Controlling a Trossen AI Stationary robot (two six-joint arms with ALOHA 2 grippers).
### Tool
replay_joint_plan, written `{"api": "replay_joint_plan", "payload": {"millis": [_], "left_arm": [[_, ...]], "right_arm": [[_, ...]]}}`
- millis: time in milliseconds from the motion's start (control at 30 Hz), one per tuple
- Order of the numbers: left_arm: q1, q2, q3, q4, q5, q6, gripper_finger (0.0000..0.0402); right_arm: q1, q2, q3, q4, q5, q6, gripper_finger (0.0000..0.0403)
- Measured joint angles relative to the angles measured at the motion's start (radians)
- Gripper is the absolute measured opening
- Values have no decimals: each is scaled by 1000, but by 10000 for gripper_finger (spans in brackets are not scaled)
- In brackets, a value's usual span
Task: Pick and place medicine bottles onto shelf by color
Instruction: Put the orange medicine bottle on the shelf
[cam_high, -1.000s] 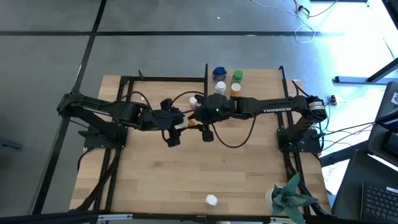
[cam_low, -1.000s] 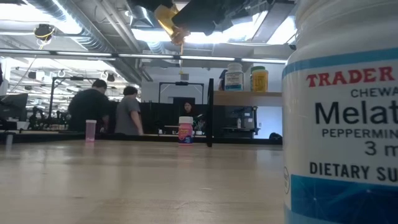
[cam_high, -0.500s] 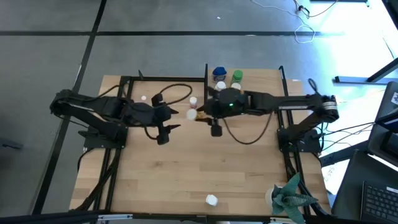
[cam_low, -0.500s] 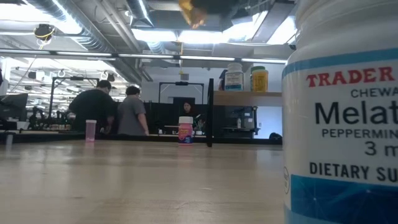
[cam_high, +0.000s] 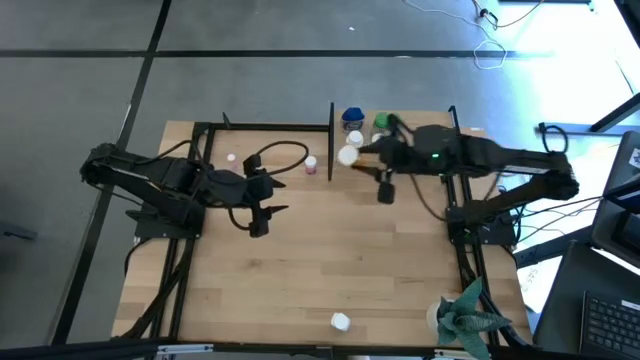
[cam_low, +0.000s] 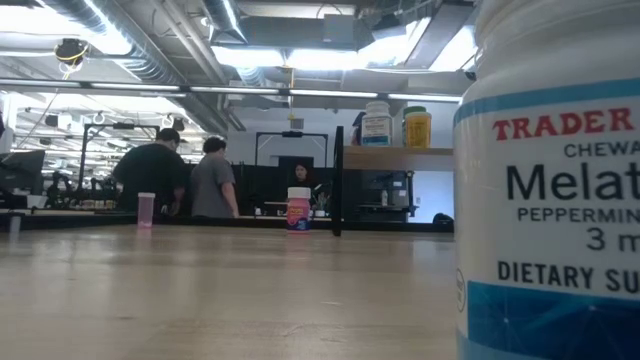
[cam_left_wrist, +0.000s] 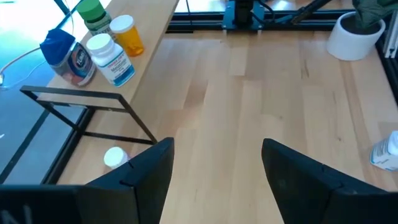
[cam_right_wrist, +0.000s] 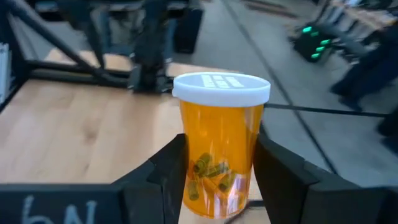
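Observation:
My right gripper (cam_high: 360, 154) is shut on an orange pill bottle with a white cap (cam_right_wrist: 219, 143), high above the table beside the shelf (cam_high: 400, 118). The shelf, a light wood board on black uprights at the far edge, carries a blue bottle (cam_left_wrist: 62, 53), a white one (cam_left_wrist: 112, 59), an orange one (cam_left_wrist: 129, 34) and a green one (cam_left_wrist: 93, 14), all standing on their bases. A pink bottle (cam_high: 310, 163) and a small pink one (cam_high: 231, 158) stand on the table. My left gripper (cam_left_wrist: 217, 174) hangs open over the table's left middle (cam_high: 266, 208). My right gripper pinches the orange bottle's lower body (cam_right_wrist: 214, 186) between its two fingers, one on either side. The bottle stands upright in the hold with its white cap (cam_right_wrist: 221, 87) on top, lifted clear of the table.
A white melatonin bottle (cam_low: 550, 180) stands at the near edge (cam_high: 341, 321), right before the low camera. A green paper plant in a white pot (cam_high: 465, 320) sits at the near right corner. Black frame rails (cam_high: 265, 127) run along the far edge. People stand in the room behind.
My right gripper has carried the orange bottle from over the table's middle upward and toward the far right, to the shelf; it has risen out of the low view's top. My left gripper has drawn back only a little toward the table's left, away from the right gripper.

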Motion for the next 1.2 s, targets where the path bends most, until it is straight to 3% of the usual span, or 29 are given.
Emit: {"api": "replay_joint_plan", "payload": {"millis": [300,467,833,1033,1200], "left_arm": [[-2,0,0,-26,0,0,236],[-2,0,0,-29,0,0,236],[-2,0,0,-36,0,-3,236],[-1,0,0,-36,0,-4,236],[-1,0,0,-36,0,-8,236]], "right_arm": [[0,-128,-14,-119,147,75,166],[0,-214,-179,-81,250,130,166],[0,-431,-589,397,522,132,166],[0,-434,-778,663,675,122,166],[-1,-432,-876,815,889,126,166]]}}
